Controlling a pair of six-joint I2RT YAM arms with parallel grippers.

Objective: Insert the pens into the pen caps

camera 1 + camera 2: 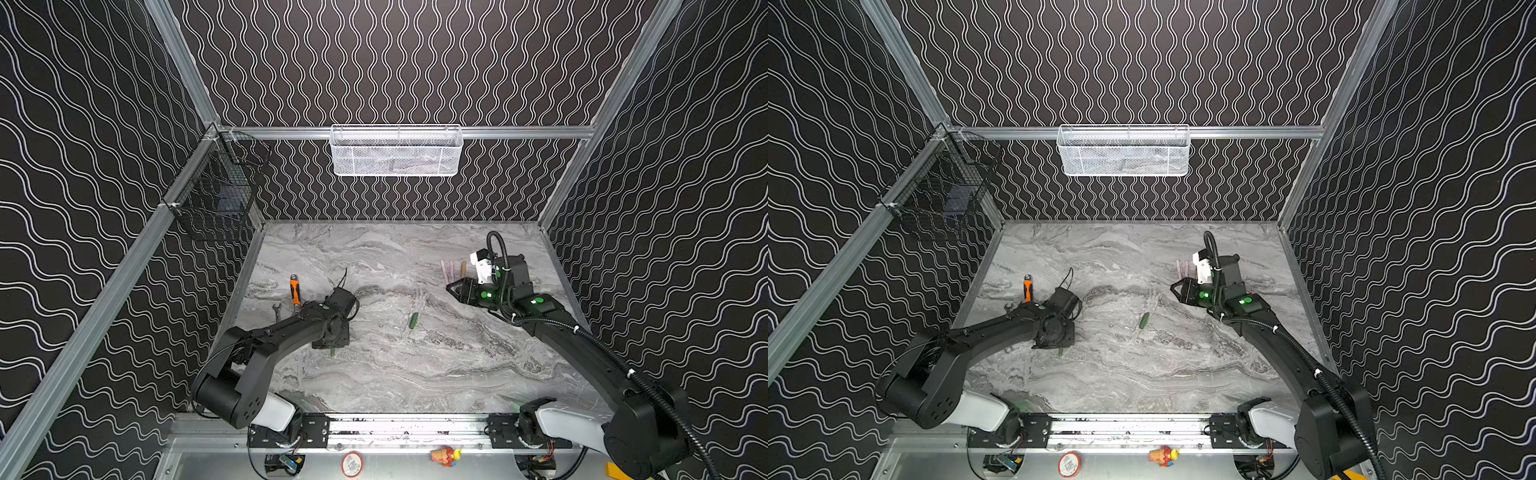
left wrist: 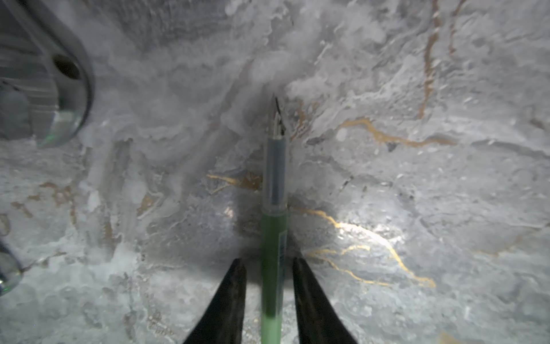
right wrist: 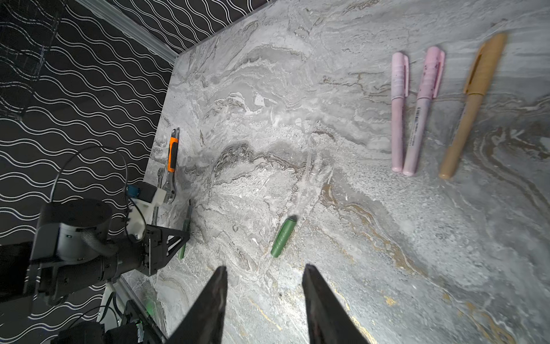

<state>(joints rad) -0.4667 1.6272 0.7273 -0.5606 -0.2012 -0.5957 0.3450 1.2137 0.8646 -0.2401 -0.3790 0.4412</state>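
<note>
Nearest your left wrist camera, the left gripper [image 2: 266,263] straddled the dark green pen [image 2: 273,232]. Its jaws stood part-open, with a narrow gap on each side. You saw the pen lying flat on the marble table [image 1: 415,374], tip uncapped. The green cap [image 3: 283,237] lay loose at mid-table, well apart from the pen. Your right gripper [image 3: 265,268] hung over the table, jaws apart and empty. Near it, the first pink pen [image 3: 398,113], second pink pen [image 3: 419,119] and tan pen [image 3: 470,104] lay capped, side by side.
</note>
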